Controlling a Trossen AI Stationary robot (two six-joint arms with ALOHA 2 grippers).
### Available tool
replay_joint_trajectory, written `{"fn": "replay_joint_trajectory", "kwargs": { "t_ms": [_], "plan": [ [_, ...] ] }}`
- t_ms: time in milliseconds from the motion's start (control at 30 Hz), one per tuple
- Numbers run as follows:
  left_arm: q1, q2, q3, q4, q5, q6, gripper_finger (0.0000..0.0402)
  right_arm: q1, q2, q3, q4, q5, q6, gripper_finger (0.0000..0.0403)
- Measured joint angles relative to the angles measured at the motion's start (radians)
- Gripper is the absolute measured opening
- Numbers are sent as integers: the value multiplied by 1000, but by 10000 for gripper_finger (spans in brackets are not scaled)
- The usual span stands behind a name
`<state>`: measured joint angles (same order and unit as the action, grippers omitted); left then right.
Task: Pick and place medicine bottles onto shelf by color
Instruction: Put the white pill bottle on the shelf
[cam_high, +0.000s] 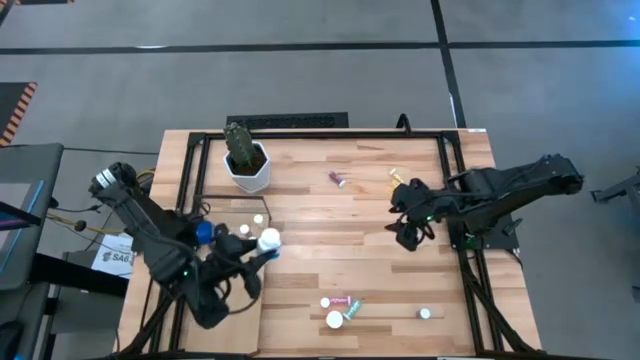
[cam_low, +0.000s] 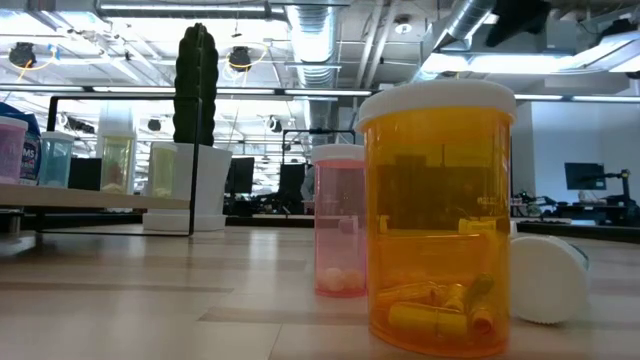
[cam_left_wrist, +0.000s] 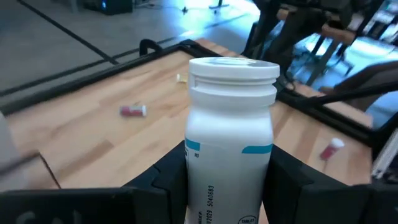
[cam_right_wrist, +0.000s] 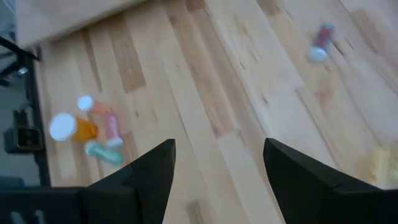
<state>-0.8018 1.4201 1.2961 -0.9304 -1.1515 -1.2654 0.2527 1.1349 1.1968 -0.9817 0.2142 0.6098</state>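
Left gripper (cam_left_wrist: 227, 180): I hold white bottle (cam_left_wrist: 229, 134) upright, shelf (cam_high: 228, 222) just beside it.
Risk: bottle could topple shelved neighbours.

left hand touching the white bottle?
Touching. The left wrist view shows the left hand with its fingers pressed against both sides of the white bottle, no gap visible.

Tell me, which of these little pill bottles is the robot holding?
The white bottle with the blue label band, clamped upright in the left gripper; every other bottle sits untouched on the table or the shelf.
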Motion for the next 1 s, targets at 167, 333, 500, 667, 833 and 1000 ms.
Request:
{"fn": "replay_joint_trajectory", "kwargs": {
  "t_ms": [167, 333, 500, 667, 833, 1000],
  "plan": [
    [-76, 5, -124, 1, -55, -217, 131, -1, 34, -2, 35, 6, -26, 265],
    [-138, 5, -231, 16, -60, -290, 131, -1, 66, -3, 35, 24, -40, 265],
    [-214, 5, -302, 34, -65, -293, 131, 3, 88, -3, 32, 59, -42, 265],
    [-294, 5, -364, 35, -65, -366, 131, 0, 121, -2, 35, 59, -42, 265],
    [-358, 5, -450, 94, -67, -435, 131, -1, 158, -1, 36, 53, -13, 265],
    [-403, 5, -548, 245, -86, -439, 131, 28, 161, -2, 80, 157, -106, 265]
  ]
}}
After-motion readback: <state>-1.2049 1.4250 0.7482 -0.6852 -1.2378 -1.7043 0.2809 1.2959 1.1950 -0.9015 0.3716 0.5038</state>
